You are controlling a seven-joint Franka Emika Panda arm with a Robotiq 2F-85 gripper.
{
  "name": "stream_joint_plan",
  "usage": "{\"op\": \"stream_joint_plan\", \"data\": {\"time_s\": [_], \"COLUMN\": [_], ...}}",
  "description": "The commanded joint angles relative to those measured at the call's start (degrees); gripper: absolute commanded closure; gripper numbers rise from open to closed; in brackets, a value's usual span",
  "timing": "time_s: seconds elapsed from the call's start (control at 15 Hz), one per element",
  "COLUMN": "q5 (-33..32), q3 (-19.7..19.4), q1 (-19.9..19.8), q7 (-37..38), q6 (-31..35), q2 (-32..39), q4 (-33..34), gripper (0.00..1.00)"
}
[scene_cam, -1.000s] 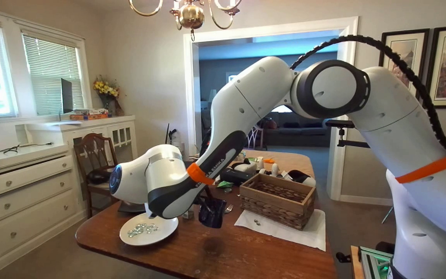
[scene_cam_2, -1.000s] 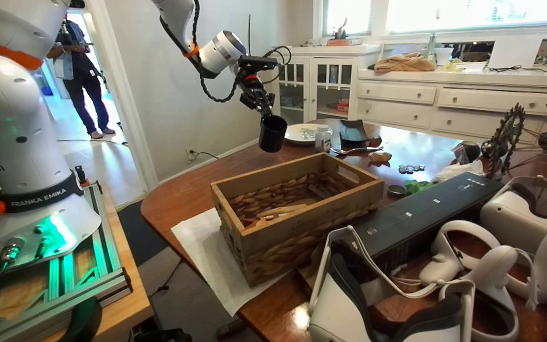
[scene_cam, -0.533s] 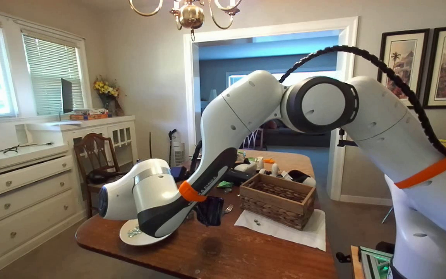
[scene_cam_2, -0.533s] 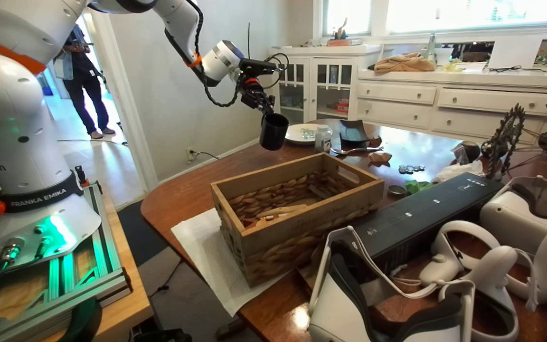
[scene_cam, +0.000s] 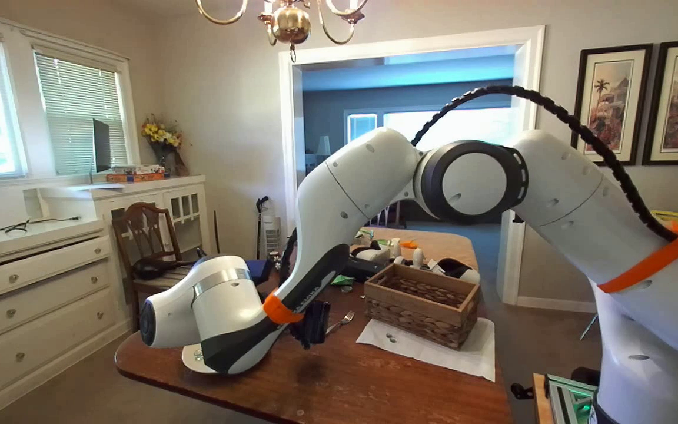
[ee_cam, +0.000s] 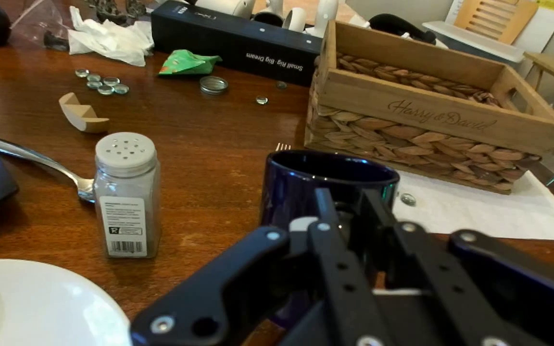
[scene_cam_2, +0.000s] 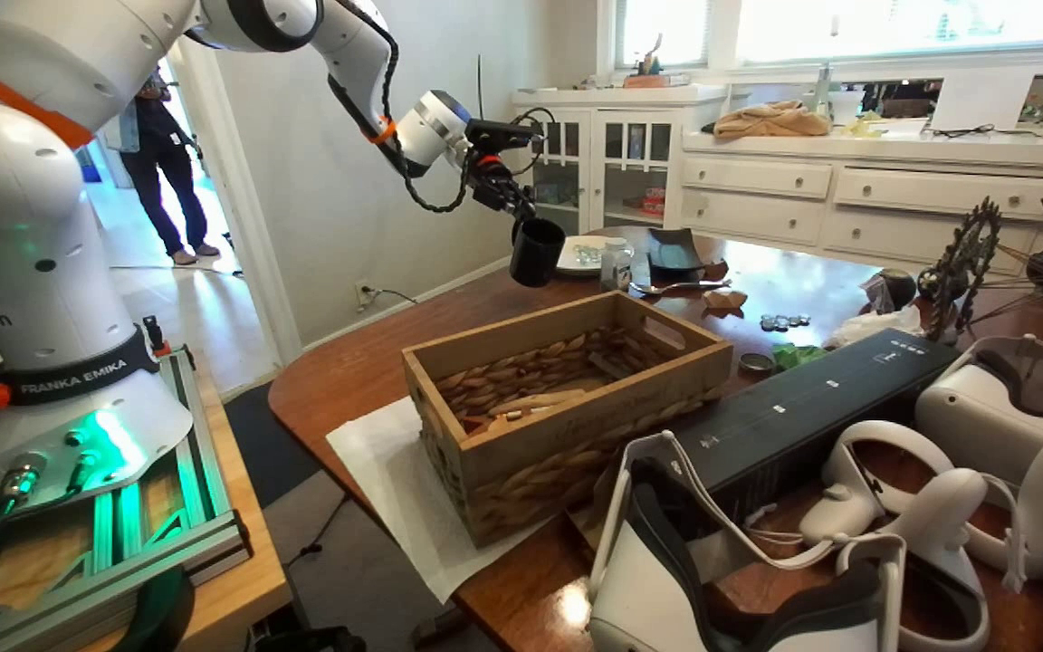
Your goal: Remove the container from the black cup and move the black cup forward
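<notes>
- Claw (ee_cam: 347,194): drawn in narrow, gripping the black cup (scene_cam_2: 535,258) by one side, probably its handle, with the cup raised off the tabletop (scene_cam: 374,377)
- Caution: the one-sided grip may let the cup swivel, or tip at set-down
- Caution: sideways travel may strike the shaker (ee_cam: 128,206) or the plate (ee_cam: 80,302)
- Change against one second ago: arm (scene_cam: 368,171) lower; cup now masking more of the plate's edge in an exterior view

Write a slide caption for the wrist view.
Gripper holding the black cup, with a clear shaker and white plate at frame left and a wicker basket beyond.
</notes>
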Motion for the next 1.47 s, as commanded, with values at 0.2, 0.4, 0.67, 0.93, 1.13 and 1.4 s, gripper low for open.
{"op": "stream_joint_plan", "data": {"time_s": [0.2, 0.4, 0.67, 0.93, 1.13, 1.4], "q5": [-2.6, -2.7, -2.2, -2.0, -2.2, -2.0], "q3": [-0.4, -0.5, -0.9, -1.3, -1.9, -2.2], "q1": [1.1, 1.4, 1.6, 1.7, 2.0, 2.3], "q7": [-3.4, -4.9, -6.5, -7.9, -8.9, -10.0], "q6": [-2.3, -2.4, -2.5, -2.6, -3.0, -3.6], "q2": [5.3, 7.0, 9.0, 10.5, 11.4, 12.1], "q4": [7.6, 10.1, 12.7, 14.6, 15.8, 16.9], "gripper": [0.95, 0.95, 0.95, 0.95, 0.95, 0.95]}}
